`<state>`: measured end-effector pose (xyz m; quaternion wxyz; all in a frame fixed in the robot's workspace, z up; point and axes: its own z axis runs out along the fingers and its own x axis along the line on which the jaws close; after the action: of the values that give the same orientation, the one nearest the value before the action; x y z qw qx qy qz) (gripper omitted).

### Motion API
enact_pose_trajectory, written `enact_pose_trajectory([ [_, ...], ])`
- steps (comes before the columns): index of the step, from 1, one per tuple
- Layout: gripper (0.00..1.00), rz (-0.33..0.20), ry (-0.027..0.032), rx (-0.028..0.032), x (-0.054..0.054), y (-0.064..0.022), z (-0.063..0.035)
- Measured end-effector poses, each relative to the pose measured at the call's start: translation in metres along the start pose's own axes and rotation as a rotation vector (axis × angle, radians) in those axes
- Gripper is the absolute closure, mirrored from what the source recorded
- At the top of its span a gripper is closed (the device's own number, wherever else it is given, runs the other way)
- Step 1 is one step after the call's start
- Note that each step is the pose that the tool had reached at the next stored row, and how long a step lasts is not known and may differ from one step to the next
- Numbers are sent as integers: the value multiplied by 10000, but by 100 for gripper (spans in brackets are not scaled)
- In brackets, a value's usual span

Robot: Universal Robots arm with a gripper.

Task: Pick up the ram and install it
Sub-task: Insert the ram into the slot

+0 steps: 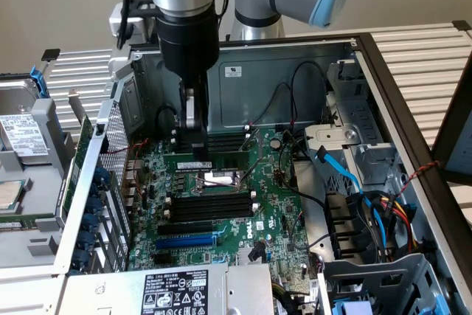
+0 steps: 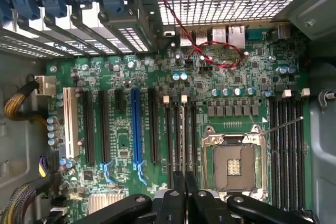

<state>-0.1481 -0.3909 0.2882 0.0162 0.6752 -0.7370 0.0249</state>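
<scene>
While fingers (image 1: 196, 138) stand closed, apparently pinching top edge of ram (image 1: 221, 158), stick hangs level over motherboard (image 1: 273, 219), just beside processor socket (image 2: 233, 163). Likely light, stiff, fragile: best held by bare edges, off chips.

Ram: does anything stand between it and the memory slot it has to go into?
Nothing visible does. The claw is shut on the ram from above and holds it level right at the black memory slots beside the CPU socket. No cable or part shows between the stick and those slots.
</scene>
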Motion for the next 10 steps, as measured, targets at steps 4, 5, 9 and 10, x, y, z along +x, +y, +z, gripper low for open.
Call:
enact_pose_trajectory([
  [4,88,0,0,0,-2,1,74],
  [5,88,0,0,0,-3,1,92],
  [9,88,-1,0,-1,-5,2,165],
  [10,88,0,0,-2,-6,2,183],
])
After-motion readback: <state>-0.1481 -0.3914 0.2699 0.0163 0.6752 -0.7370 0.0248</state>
